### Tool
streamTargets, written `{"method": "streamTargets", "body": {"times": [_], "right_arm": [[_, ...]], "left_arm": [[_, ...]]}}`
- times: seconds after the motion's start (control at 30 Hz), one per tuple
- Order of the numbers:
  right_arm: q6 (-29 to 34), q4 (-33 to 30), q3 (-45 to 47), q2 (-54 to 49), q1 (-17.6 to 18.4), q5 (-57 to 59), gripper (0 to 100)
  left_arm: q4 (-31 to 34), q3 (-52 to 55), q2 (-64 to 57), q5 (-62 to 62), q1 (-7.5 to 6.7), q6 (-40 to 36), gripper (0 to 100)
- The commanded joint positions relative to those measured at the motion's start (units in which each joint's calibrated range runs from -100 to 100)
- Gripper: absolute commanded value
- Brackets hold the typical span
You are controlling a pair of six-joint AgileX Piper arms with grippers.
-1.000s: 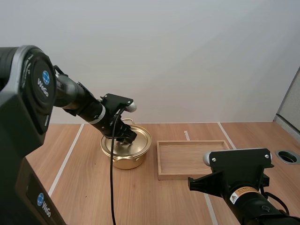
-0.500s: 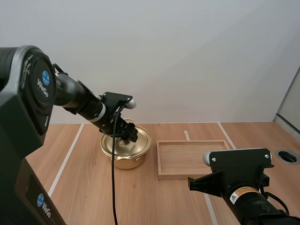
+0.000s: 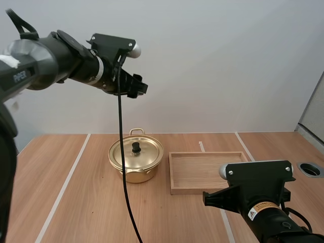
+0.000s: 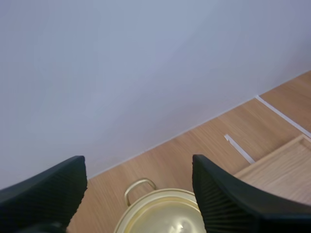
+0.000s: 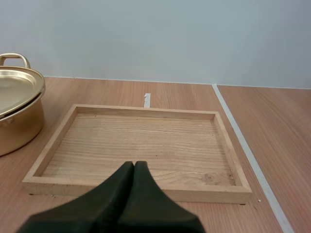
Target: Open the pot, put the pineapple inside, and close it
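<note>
This looks like a robotics lab. A bare wooden table [image 3: 96, 212] marked with white tape lines [image 3: 64, 187] lies well below the left claw [image 3: 139, 87]. A plain pale wall [image 3: 212, 61] stands behind it, and a cable hole [image 3: 310, 169] is far to its right.

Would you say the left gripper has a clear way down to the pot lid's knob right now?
Probably yes: the left gripper hangs open high above the pot, and nothing stands between it and the lid knob.
</note>
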Motion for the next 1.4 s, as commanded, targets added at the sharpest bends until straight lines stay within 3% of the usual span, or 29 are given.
{"method": "streamTargets", "body": {"times": [0.0, 0.3, 0.63, 0.93, 1.37], "right_arm": [[-0.47, -0.02, 0.00, -0.24, -0.15, 0.23, 0], [-0.47, -0.02, 0.00, -0.24, -0.15, 0.23, 0], [-0.47, -0.02, 0.00, -0.24, -0.15, 0.23, 0], [-0.47, -0.02, 0.00, -0.24, -0.15, 0.23, 0], [-0.47, -0.02, 0.00, -0.24, -0.15, 0.23, 0]], "left_arm": [[-0.26, -0.47, -5.22, -6.26, -0.07, -0.72, 100], [-0.26, -0.47, -20.57, -20.98, -0.07, -0.81, 98], [1.00, -0.47, -31.79, -22.29, -0.07, -2.61, 51], [15.40, -0.20, -39.80, -22.11, -0.07, -11.52, 0], [21.77, 11.11, -50.03, -22.28, -0.07, -30.54, 0]]}}
